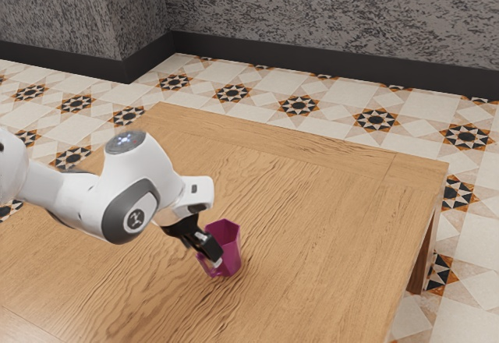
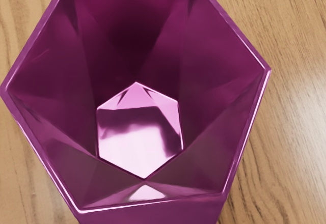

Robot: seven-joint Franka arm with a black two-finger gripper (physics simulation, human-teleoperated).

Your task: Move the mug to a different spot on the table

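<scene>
- Counter: wooden surface, carries the mug.
- Arm: white, reaches in from the exterior view's left.
- Mug: purple, six-sided, on the counter's near part, open top up.
- Fingers: black, at the mug's arm-side wall; whether they are closed on it cannot be told.

Star-patterned floor tiles meet a speckled grey wall at a black skirting board.

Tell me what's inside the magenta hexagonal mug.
It's empty: looking down into the magenta hexagonal mug, I see its glossy faceted walls and bare hexagonal floor. The wooden table directly under its base is covered.
</scene>
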